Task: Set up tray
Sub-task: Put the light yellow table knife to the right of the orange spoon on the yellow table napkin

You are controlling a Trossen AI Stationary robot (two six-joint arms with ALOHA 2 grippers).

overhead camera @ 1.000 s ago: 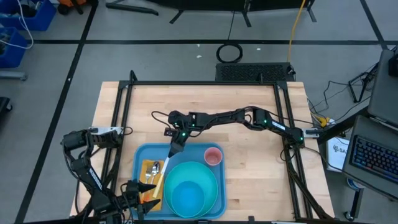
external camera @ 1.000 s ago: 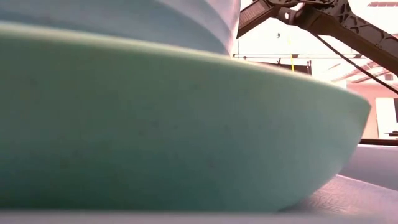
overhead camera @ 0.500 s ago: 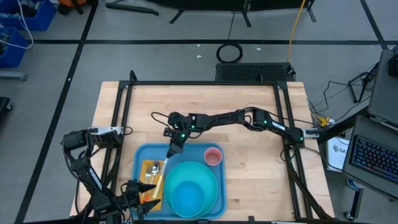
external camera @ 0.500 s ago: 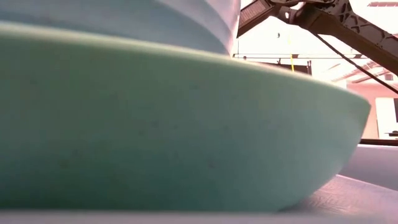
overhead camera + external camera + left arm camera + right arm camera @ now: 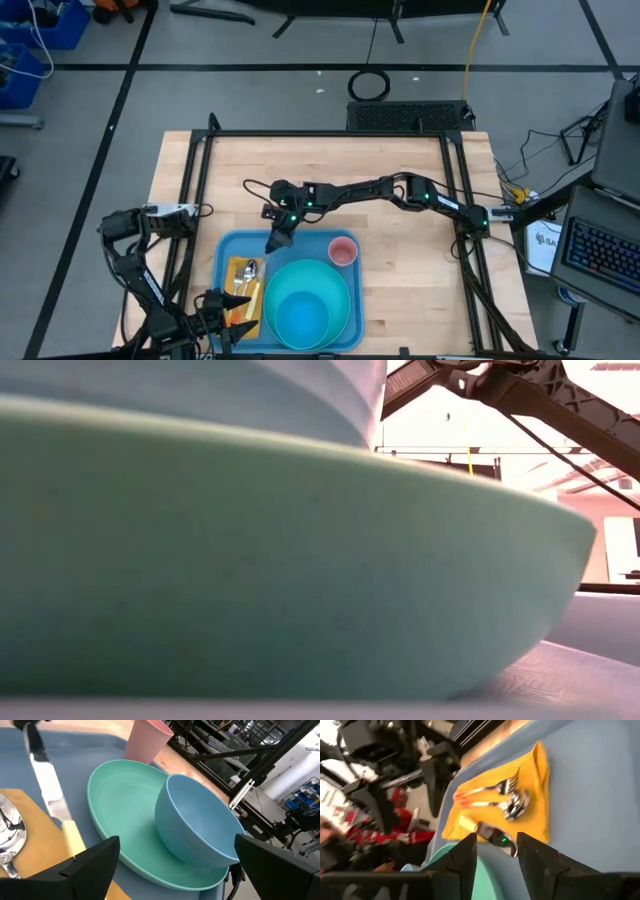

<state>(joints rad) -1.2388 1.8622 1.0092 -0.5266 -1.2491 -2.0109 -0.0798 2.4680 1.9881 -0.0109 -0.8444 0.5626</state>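
Note:
The blue tray (image 5: 228,255) lies at the table's near middle. It carries a turquoise plate (image 5: 120,805) with a blue bowl (image 5: 200,825) on it, a pink cup (image 5: 343,251) and an orange napkin (image 5: 535,795). A fork (image 5: 490,790), a spoon (image 5: 517,802) and a knife (image 5: 50,795) rest on the napkin. My right gripper (image 5: 279,240) hangs over the tray's far left part, open, with the knife's blade end (image 5: 495,836) between its fingers. My left gripper (image 5: 182,880) waits wide open at the tray's near left edge. My right gripper stands with one finger on either side of the knife's blade end (image 5: 36,750), slanting down from the table's far side. I cannot tell whether the fingers touch the blade. The knife's pale handle (image 5: 74,837) lies on the napkin.
Black frame rails (image 5: 190,200) run along the table's left, far and right sides. Bare wood lies beyond the tray toward the far edge and to its right. In the low view the plate (image 5: 250,560) fills nearly the whole picture.
My right gripper has stayed over the tray's far left part and has rolled a little. In the high view its fingers look wider apart around the knife's blade than before. The knife's handle has stayed on the napkin.

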